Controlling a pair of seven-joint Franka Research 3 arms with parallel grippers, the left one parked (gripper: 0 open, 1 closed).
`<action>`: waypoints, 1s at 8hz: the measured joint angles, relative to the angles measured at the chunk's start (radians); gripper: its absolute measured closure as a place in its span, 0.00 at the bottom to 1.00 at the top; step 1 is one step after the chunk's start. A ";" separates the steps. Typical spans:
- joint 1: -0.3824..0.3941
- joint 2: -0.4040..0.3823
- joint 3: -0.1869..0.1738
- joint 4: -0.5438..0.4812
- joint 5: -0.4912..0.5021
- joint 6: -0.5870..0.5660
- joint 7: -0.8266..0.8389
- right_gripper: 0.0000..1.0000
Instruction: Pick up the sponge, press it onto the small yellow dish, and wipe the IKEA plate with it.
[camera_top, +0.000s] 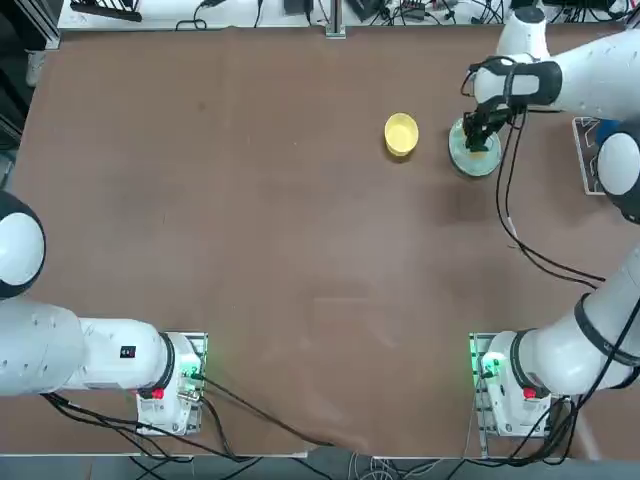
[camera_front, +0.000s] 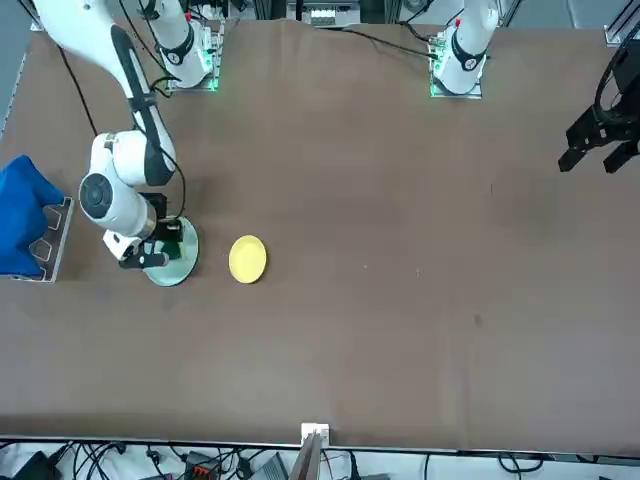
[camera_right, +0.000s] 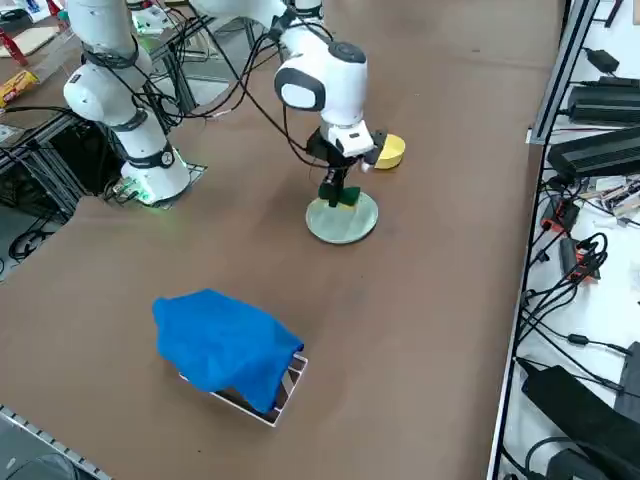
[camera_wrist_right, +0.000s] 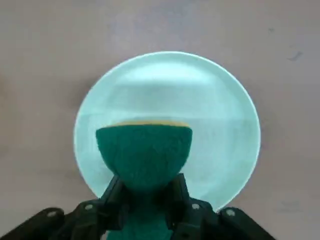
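Observation:
My right gripper (camera_wrist_right: 145, 192) is shut on the sponge (camera_wrist_right: 144, 152), whose dark green face bulges out between the fingers with a thin yellow layer at its far edge. The sponge (camera_right: 346, 195) is held down over the IKEA plate (camera_wrist_right: 220, 120), a pale mint round plate; whether it touches the surface I cannot tell. In the top view the gripper (camera_top: 480, 135) stands over the IKEA plate (camera_top: 466, 161) at the table's far right. The small yellow dish (camera_top: 401, 134) sits just left of the plate, apart from it.
A blue cloth (camera_right: 225, 345) lies over a small metal rack (camera_right: 285, 390) near the table's right edge. Cables (camera_top: 530, 255) trail from the right arm across the table.

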 joint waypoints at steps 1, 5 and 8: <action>-0.007 0.005 0.000 -0.007 0.000 0.017 -0.003 0.61; -0.020 0.034 0.000 -0.049 0.000 0.121 -0.020 0.61; -0.022 0.038 0.000 -0.084 0.000 0.161 -0.036 0.61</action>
